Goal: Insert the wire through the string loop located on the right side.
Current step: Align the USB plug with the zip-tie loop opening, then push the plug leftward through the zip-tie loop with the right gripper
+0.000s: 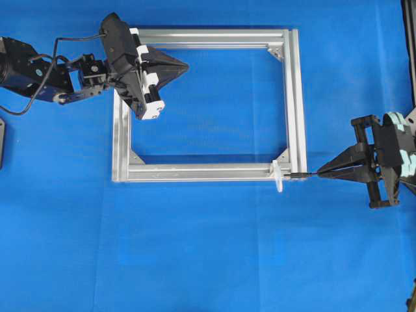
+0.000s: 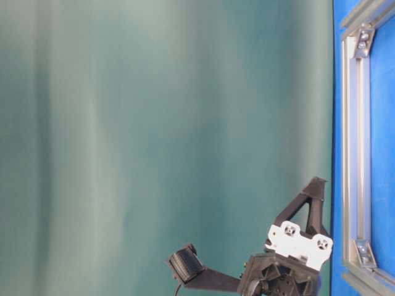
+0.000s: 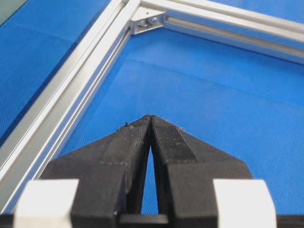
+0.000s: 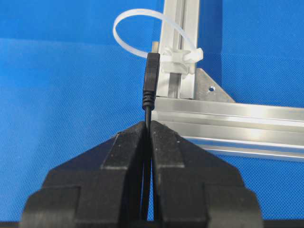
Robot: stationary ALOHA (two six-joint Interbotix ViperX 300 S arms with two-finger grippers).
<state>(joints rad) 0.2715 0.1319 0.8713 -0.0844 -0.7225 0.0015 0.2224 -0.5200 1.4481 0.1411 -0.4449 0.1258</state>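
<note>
A: Wire sits clamped in the right gripper, jaws pressed tight on the cable just behind the plug. Its tip is level with the string loop on the frame's bottom rail, near the bottom-right corner bracket, but hasn't passed through yet.

B: So we're at the lining-up step?

A: I'd say so. The next move calls for a small, straight push, with the plug aimed into the loop's open arc rather than at the white clip holding it.

B: Anything in the way?

A: The aluminium rail lies just beside the plug, so a drift sideways could snag it there. The left gripper hangs over the frame's top-left corner, jaws together and empty, well apart from all this
</note>
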